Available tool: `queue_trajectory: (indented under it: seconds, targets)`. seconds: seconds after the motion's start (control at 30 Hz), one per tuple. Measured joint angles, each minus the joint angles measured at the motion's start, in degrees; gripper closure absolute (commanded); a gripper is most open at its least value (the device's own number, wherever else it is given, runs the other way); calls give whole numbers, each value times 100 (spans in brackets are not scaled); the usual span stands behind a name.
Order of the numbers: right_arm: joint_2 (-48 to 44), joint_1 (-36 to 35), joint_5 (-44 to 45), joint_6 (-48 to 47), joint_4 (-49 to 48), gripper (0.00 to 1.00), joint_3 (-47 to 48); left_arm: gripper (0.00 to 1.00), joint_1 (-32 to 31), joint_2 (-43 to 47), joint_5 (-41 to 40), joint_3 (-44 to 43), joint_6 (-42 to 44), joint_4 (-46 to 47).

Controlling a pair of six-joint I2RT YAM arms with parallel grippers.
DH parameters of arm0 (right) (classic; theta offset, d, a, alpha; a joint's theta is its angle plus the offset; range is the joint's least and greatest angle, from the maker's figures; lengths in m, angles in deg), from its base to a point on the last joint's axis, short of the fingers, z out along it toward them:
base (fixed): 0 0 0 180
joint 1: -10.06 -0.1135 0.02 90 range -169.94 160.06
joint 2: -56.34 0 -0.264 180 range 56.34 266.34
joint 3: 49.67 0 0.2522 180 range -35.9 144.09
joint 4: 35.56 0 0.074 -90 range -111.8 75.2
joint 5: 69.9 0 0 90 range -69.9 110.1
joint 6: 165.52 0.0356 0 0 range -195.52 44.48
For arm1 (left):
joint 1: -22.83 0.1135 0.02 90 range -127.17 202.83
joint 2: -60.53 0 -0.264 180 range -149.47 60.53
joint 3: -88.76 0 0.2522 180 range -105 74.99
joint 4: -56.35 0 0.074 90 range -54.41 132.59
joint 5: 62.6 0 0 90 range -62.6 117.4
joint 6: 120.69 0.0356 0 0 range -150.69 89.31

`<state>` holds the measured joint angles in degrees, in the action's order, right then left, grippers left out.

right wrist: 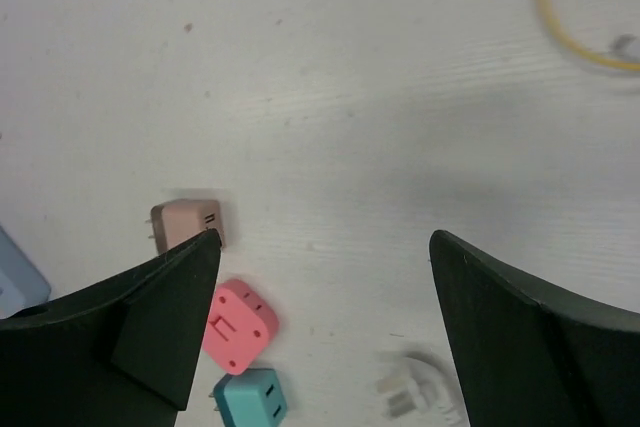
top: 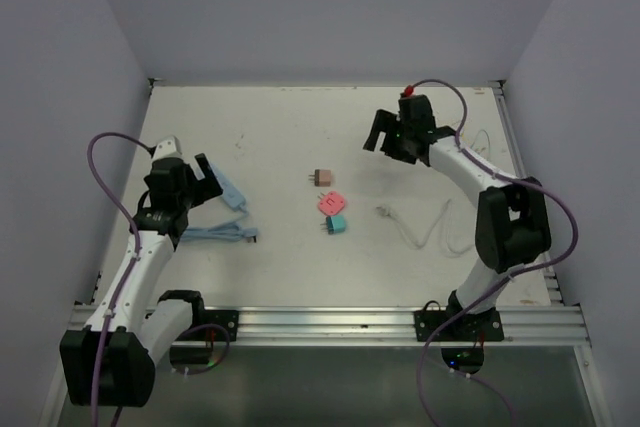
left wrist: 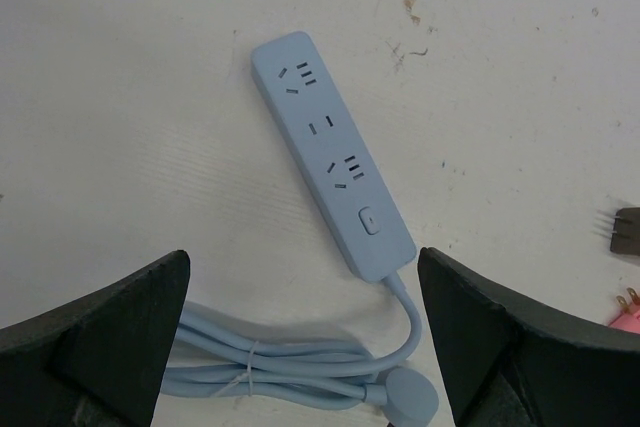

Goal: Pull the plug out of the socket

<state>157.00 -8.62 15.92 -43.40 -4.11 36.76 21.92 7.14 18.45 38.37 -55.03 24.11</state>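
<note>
The white desk [top: 300,127] holds everything. The left end effector [left wrist: 302,267] hangs over the long light blue socket strip [left wrist: 330,167], fingers wide apart and empty. The right end effector [right wrist: 325,242] is over the far right side, fingers apart, empty. A white plug with a thin cord [top: 385,212] lies well apart from the strip. A small brown plug [top: 322,177], a pink plug [top: 331,203] and a teal plug [top: 336,223] lie mid-desk.

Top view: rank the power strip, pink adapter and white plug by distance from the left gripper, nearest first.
From the left gripper:
1. Blue power strip: right beside the gripper, on the left side of the table.
2. Pink adapter: table centre.
3. White plug: right of centre, farthest.
</note>
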Motion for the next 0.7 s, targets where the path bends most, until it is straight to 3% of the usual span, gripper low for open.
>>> queue_trajectory:
  seconds: [0.2, 0.37, 0.7]
  targets:
    - [-935, 1016, 1237, -238, 461, 1, -103, 0, -105, 2, 15, 0, 11, 11]
    - [-1270, 1884, 2081, -186, 695, 1, -282, 0, -177, 2, 22, 0, 17, 26]
    - [-1342, 3241, 2474, 142, 966, 1, -717, 0, -238, 0, 22, 0, 74, 42]
